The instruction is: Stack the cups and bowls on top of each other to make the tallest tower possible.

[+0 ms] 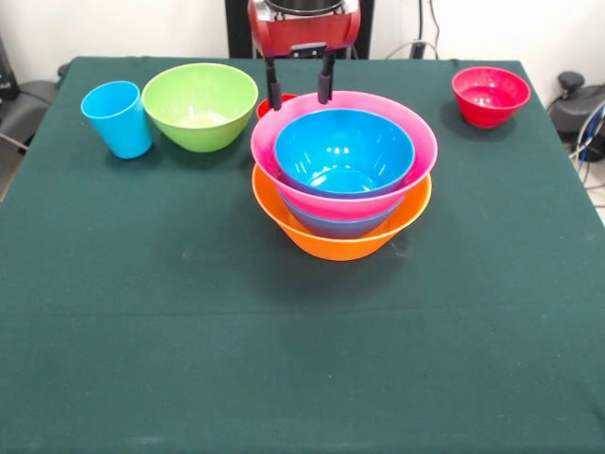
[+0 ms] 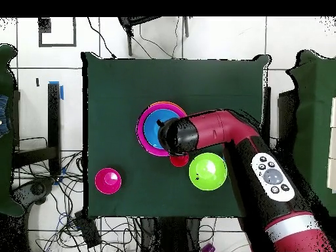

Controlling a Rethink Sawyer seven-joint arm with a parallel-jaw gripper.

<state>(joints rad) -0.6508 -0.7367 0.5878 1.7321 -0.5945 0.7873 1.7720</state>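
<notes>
The tower stands mid-table: a big orange bowl [image 1: 340,246] at the base, a dark blue bowl [image 1: 336,227] in it, then a pink bowl [image 1: 423,142] with a bright blue bowl [image 1: 345,151] nested inside. From above the tower [image 2: 154,128] is half covered by the arm. My gripper [image 1: 299,90] hangs open just above the back of the pink rim, holding nothing. A red cup [image 1: 266,107] peeks out behind the pink bowl by one finger; it also shows in the overhead view [image 2: 178,160]. A light blue cup [image 1: 117,118], a lime green bowl [image 1: 199,106] and a small red bowl [image 1: 491,95] stand apart.
The red arm [image 2: 223,131] reaches across the green cloth [image 1: 302,359] from the robot's side. In the overhead view the lime green bowl [image 2: 208,171] sits beside the arm and the small red bowl [image 2: 107,180] near a table corner.
</notes>
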